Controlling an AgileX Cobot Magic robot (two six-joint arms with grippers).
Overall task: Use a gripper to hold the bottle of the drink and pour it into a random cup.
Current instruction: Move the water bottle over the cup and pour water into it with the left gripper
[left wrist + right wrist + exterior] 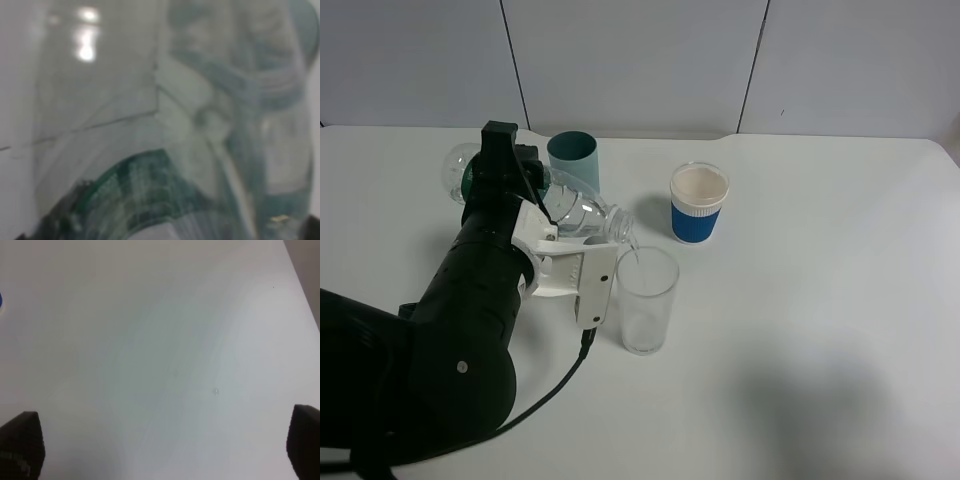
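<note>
- Exterior high: left gripper (pixel 563 252), black jaws on the black arm, is clamped around the middle of the bottle (pixel 582 213).
- Bottle is held above the table (pixel 820 320), tipped well over. Its base points away toward the far left and its open neck slants down to the right.
- Neck sits just above the near-left rim of the glass tumbler (pixel 647 300). The tumbler stands upright on the table, just right of the gripper.
- Teal cup (pixel 575 157) stands behind the bottle, partly hidden by it. White cup with blue sleeve (pixel 699 203) stands upright beyond the tumbler, apart from it.
- Left wrist: view is filled by the blurred bottle (pixel 165 125) with its green label (pixel 135 190) very close. The jaws cannot be made out here.
- Right wrist: right gripper (pixel 162 445) hangs over bare table. Its dark fingers (pixel 22 442) sit at opposite edges of the view, wide apart, with nothing between them.
</note>
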